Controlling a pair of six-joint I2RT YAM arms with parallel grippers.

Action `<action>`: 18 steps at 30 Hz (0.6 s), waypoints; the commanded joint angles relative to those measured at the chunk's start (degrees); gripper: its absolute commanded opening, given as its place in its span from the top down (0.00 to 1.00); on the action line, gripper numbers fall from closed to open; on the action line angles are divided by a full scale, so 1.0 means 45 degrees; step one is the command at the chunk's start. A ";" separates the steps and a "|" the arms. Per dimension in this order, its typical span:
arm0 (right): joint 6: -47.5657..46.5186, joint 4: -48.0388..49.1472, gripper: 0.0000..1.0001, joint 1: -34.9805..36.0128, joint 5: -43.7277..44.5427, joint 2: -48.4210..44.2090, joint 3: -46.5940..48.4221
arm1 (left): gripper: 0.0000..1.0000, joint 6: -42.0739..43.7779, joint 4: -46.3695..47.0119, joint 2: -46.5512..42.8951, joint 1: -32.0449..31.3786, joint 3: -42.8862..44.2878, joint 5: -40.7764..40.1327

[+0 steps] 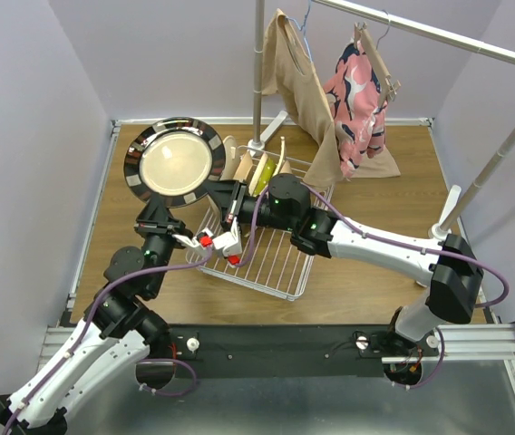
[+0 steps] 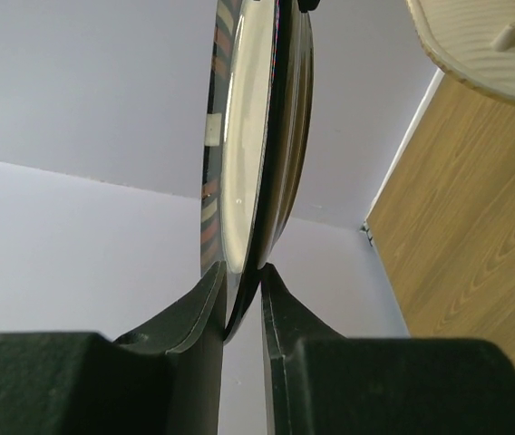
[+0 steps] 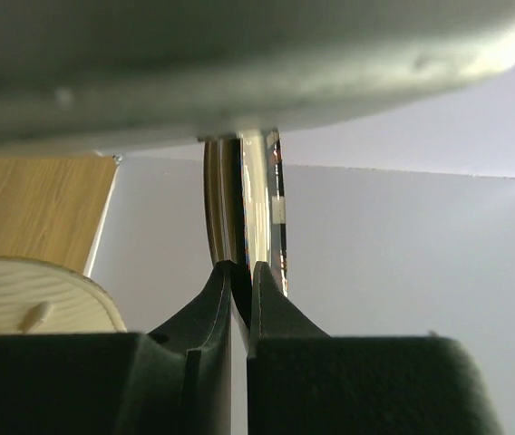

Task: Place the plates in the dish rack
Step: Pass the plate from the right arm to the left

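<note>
Cream plate (image 1: 174, 163): dark-rimmed and round, held up off the wooden bench (image 1: 375, 263). Its face is turned toward the overhead camera, and it sits just left of the rack's far end.
Left claw (image 2: 242, 272): pinching the plate's near rim, one finger on each face of the edge.
Right claw (image 3: 241, 269): pinching the rim on the plate's right side, with its jaws almost together on the thin edge.
Dish rack (image 1: 271, 258): white wire, resting at a slant on the bench in the middle of the scene.
Racked plates (image 1: 259, 172): several standing on edge at the rack's far end, cream, tan and lime green among them.
Clothes rail (image 1: 259, 72): behind the rack, with a beige garment (image 1: 303, 86) and a pink patterned top (image 1: 355, 100) on hangers.
</note>
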 commanded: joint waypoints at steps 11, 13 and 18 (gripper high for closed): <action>-0.0998 0.3489 0.70 0.0483 -0.1933 -0.0560 0.0535 | 1.00 -0.1926 0.0728 0.0580 0.0038 -0.0317 -0.1553; -0.0939 0.3509 0.68 0.0463 -0.1855 -0.0522 0.0613 | 1.00 -0.1946 0.0826 0.0541 0.0019 -0.0395 -0.1592; -0.0900 0.3568 0.64 0.0483 -0.1776 -0.0404 0.0730 | 1.00 -0.1887 0.1390 0.0482 -0.0001 -0.0473 -0.1845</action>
